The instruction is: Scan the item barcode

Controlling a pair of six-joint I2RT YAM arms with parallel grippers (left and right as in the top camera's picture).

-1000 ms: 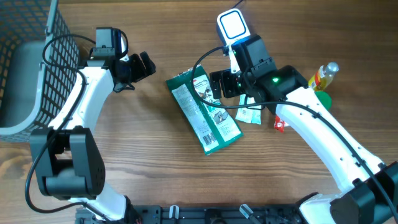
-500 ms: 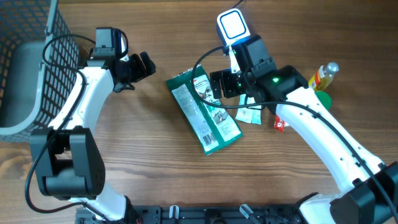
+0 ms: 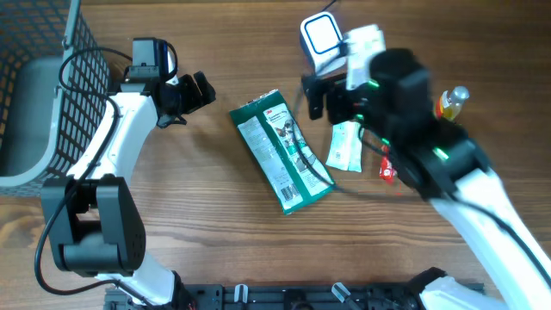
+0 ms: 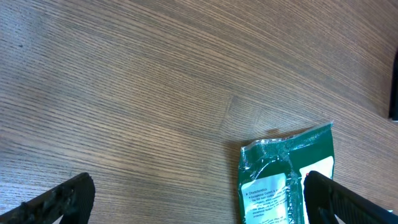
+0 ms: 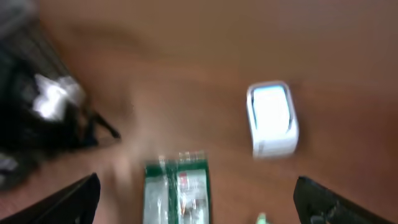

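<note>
The item, a green packet (image 3: pixel 281 157), lies flat on the wooden table at centre with its white label panel up; a barcode can be made out on it. The scanner (image 3: pixel 320 36), a small white box with a lit face, stands behind it. My right gripper (image 3: pixel 320 96) hovers open and empty, high over the packet's far end. Its wrist view is blurred and shows the packet (image 5: pixel 177 190) and the scanner (image 5: pixel 272 118) below. My left gripper (image 3: pixel 200 89) is open and empty, left of the packet. The packet's corner (image 4: pixel 280 180) shows by its right finger.
A dark wire basket (image 3: pixel 34 95) fills the left edge. Right of the green packet lie a small white sachet (image 3: pixel 344 145) and a red piece (image 3: pixel 386 171). A yellow bottle (image 3: pixel 449 102) stands at the right, behind the right arm.
The right arm has risen fast toward the camera and shifted slightly right, uncovering the white sachet. The left arm and the green packet have not moved.
</note>
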